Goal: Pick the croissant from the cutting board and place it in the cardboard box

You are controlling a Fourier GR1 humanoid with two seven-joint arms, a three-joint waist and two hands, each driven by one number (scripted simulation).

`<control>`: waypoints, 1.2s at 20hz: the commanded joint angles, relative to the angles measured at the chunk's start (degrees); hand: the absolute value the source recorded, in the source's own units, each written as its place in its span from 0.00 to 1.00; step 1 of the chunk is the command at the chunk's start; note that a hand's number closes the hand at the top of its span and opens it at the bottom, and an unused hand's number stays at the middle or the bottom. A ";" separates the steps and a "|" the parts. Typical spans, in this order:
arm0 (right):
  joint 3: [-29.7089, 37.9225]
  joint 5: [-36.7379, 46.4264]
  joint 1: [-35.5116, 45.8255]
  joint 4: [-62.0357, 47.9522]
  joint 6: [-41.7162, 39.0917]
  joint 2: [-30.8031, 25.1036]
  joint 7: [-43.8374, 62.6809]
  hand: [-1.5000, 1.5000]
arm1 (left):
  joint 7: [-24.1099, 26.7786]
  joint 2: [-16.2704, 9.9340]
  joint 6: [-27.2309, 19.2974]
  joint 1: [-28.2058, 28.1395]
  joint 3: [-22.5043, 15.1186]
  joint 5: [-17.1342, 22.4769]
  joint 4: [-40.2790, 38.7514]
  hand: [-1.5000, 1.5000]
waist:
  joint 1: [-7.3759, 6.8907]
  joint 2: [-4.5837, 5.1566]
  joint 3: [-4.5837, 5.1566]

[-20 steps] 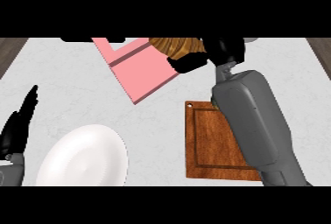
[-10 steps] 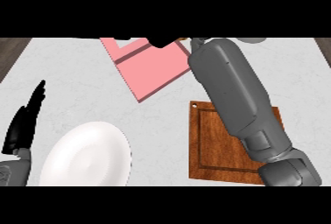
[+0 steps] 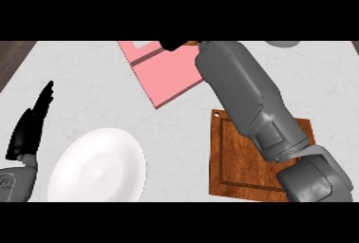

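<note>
The pink open box [image 3: 172, 71] lies at the counter's far middle, cut off by the view's top edge. My right forearm [image 3: 238, 90] stretches from the lower right across the wooden cutting board [image 3: 231, 161] to the box. Only a black bit of my right hand [image 3: 170, 45] shows at the top edge, over the box. A thin brown sliver, perhaps the croissant [image 3: 188, 42], peeks out beside it; the rest is hidden. No croissant lies on the visible part of the board. My left hand [image 3: 29, 130] rests open at the left edge, fingers up.
A white plate [image 3: 98, 168] sits at the front left, between my left hand and the cutting board. A grey rounded object [image 3: 284, 43] shows at the far right top edge. Dark wood borders the counter's far left corner [image 3: 14, 50].
My right arm has reached farther toward the far side over the pink box, and the hand with the croissant has slid mostly out of the top of the view. The left hand stayed put.
</note>
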State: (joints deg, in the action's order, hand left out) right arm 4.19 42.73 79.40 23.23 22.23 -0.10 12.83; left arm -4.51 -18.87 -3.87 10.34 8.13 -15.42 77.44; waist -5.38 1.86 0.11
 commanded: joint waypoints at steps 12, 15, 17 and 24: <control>6.89 -7.79 0.85 -9.67 7.42 0.10 -8.28 0.00 | -1.00 -1.21 2.56 3.36 -0.19 0.78 0.75 0.50 | -2.64 0.91 -0.12; 8.72 -9.90 1.51 -8.09 9.58 0.10 -12.85 0.00 | 1.17 0.44 0.54 2.29 -0.31 0.02 -1.46 0.50 | -2.06 1.01 -0.06; 11.27 -11.50 0.96 -6.57 11.64 -0.49 -15.23 0.00 | 0.67 1.90 -0.38 0.90 -1.64 -0.96 -0.44 0.50 | -1.18 0.85 -0.12; 18.69 -19.77 -2.52 -3.76 12.01 -1.48 -26.16 0.00 | -1.93 -1.08 1.34 2.12 1.38 0.71 -0.61 0.50 | 1.17 -0.05 -0.18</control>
State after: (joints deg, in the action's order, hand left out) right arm 19.35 26.74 79.13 18.18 34.73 -0.71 -7.28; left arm -4.66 -18.88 -3.33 11.62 8.35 -15.44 76.94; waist -5.46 2.09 -0.02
